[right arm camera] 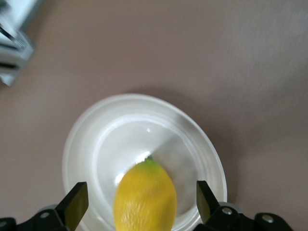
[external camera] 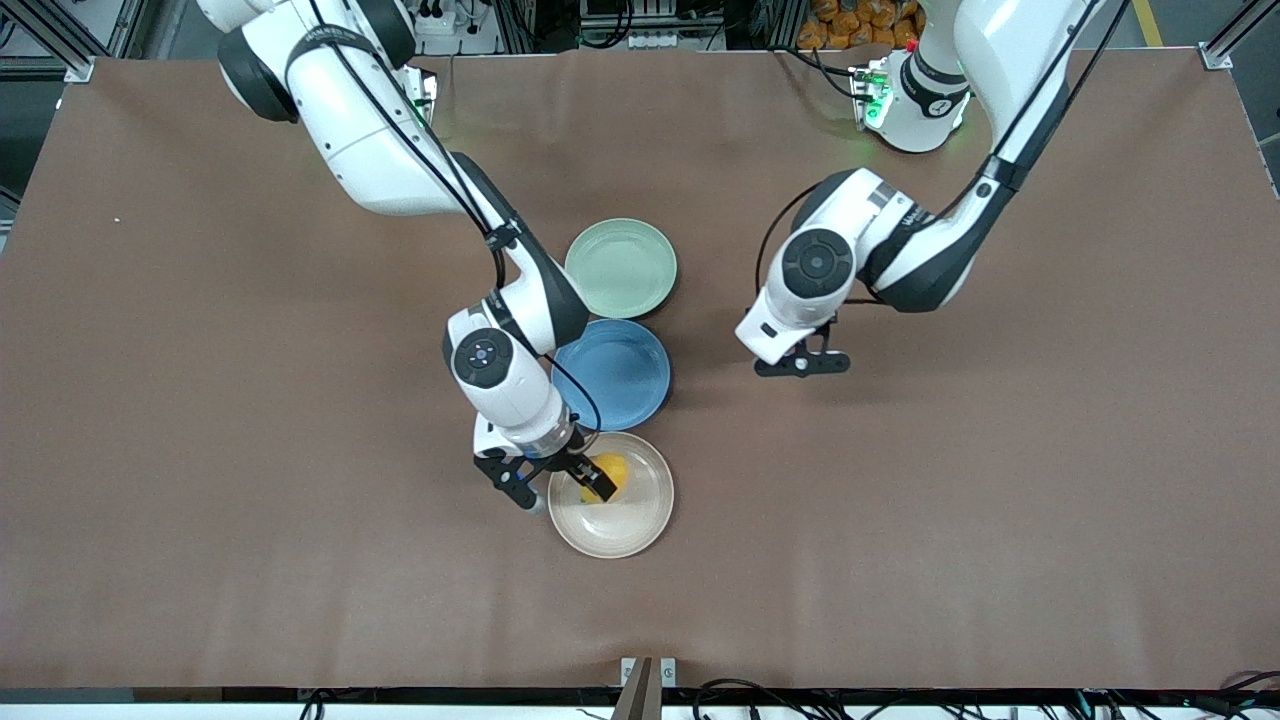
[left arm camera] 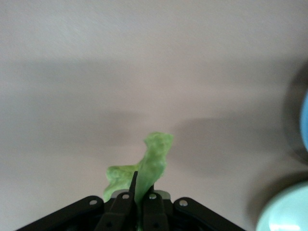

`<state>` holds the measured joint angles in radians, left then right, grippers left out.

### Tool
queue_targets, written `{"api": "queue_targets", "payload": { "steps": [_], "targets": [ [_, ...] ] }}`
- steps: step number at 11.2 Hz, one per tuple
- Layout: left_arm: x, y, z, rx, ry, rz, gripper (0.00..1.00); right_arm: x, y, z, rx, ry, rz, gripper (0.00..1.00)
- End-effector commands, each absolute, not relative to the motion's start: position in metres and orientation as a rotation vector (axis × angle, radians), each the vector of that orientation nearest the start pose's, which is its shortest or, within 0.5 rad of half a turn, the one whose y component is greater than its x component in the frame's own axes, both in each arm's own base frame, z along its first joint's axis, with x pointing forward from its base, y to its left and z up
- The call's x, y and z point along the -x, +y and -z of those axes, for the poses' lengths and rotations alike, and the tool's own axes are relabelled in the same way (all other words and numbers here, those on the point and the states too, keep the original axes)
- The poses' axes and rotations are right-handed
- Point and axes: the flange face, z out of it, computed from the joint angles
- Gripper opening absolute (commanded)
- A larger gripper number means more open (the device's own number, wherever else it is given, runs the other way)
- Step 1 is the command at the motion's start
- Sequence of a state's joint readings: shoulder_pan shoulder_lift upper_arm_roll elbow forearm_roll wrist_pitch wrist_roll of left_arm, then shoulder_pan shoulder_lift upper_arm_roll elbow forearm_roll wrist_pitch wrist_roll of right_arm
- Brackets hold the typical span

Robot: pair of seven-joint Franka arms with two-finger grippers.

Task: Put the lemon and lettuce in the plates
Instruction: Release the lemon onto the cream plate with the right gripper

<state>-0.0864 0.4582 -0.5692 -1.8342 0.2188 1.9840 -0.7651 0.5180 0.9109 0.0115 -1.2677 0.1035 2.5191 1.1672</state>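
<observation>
The yellow lemon (external camera: pixel 610 472) lies in the beige plate (external camera: pixel 640 530), the plate nearest the front camera. My right gripper (external camera: pixel 568 490) is low over that plate, fingers open wide on either side of the lemon (right arm camera: pixel 144 197), not touching it; the plate's rim (right arm camera: pixel 86 130) shows around it. My left gripper (external camera: pixel 802 365) hangs over bare table beside the blue plate, toward the left arm's end. It is shut on the green lettuce (left arm camera: pixel 154 159), which sticks out past the gripper (left arm camera: pixel 143 187). The mint green plate (external camera: pixel 620 268) is empty, farthest from the camera.
The blue plate (external camera: pixel 620 375) lies empty between the mint and beige plates, all three in a row. The mint plate (left arm camera: pixel 284 211) and the blue plate's edge (left arm camera: pixel 304 120) show in the left wrist view. A small bracket (external camera: pixel 648 672) sits at the table's near edge.
</observation>
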Motion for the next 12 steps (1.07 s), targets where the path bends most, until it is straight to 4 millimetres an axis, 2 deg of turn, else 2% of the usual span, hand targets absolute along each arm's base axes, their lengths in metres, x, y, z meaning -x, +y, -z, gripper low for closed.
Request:
{"api": "queue_targets", "payload": {
  "steps": [1,3,6,7,9,11,12],
  "targets": [
    [-0.487,-0.375,-0.322,3.058,-0.108,-0.355,0.00,-0.674,0.356,-0.311,2.634,1.028,0.196,1.00],
    [-0.462,-0.410,-0.331,3.094,-0.140,-0.419,0.00,-0.671,0.323,-0.357,2.728,0.966,0.133,1.00],
    [-0.411,-0.480,-0.349,3.149,-0.152,-0.544,0.00,-0.649,0.253,-0.418,2.886,0.697,0.049,1.00],
    [-0.393,-0.502,-0.345,3.140,-0.168,-0.565,0.00,-0.639,0.236,-0.437,2.932,0.604,0.015,1.00],
    [-0.362,-0.535,-0.323,3.119,-0.145,-0.606,0.00,-0.627,0.199,-0.464,2.996,0.469,-0.059,1.00],
    [-0.352,-0.552,-0.296,3.143,-0.155,-0.550,0.00,-0.611,0.162,-0.473,3.019,0.377,-0.063,1.00],
    [-0.355,-0.557,-0.282,3.145,-0.185,-0.493,0.00,-0.605,0.146,-0.478,3.027,0.322,-0.061,1.00]
  ]
}}
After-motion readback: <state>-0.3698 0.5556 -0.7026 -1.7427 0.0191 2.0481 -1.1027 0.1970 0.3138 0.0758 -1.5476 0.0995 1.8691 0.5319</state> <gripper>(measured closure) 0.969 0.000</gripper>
